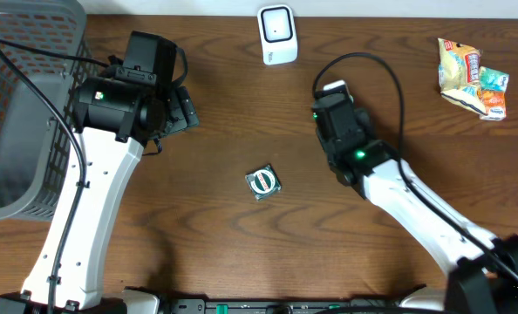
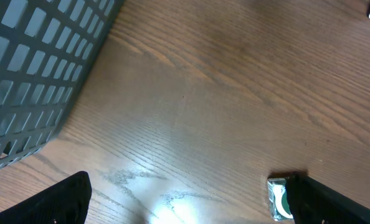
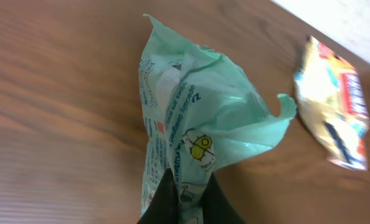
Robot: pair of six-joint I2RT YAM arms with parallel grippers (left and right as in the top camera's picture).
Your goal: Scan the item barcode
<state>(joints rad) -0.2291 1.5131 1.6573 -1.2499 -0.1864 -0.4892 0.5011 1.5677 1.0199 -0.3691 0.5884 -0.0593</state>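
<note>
The right gripper's [image 3: 186, 200] two dark fingers [image 3: 163, 208] are pressed fully together on the lower edge of a mint-green packet [image 3: 191, 106]. The packet stands up out of the grip, crumpled and printed with small text, its top corners flaring out. It is held clear of the wooden table [image 3: 54, 87]. In the wrist view a yellow snack bag [image 3: 334, 106] lies flat on the wood beyond the packet, well apart from it, near the pale far edge. From above, this arm reaches in from the lower right, its tip pointing toward the far side of the table. The white scanner [image 1: 276, 33] stands upright at the far edge, to the left of that tip and not touching it. The left gripper [image 2: 188, 186] has its fingers spread as wide as they go, with nothing between them, only bare wood under the gap. A small green-and-white sachet [image 2: 277, 199] lies on the table well to the right of this gripper. A grey mesh basket [image 1: 32, 52] sits at the left end of the table, close beside the left arm.
</note>
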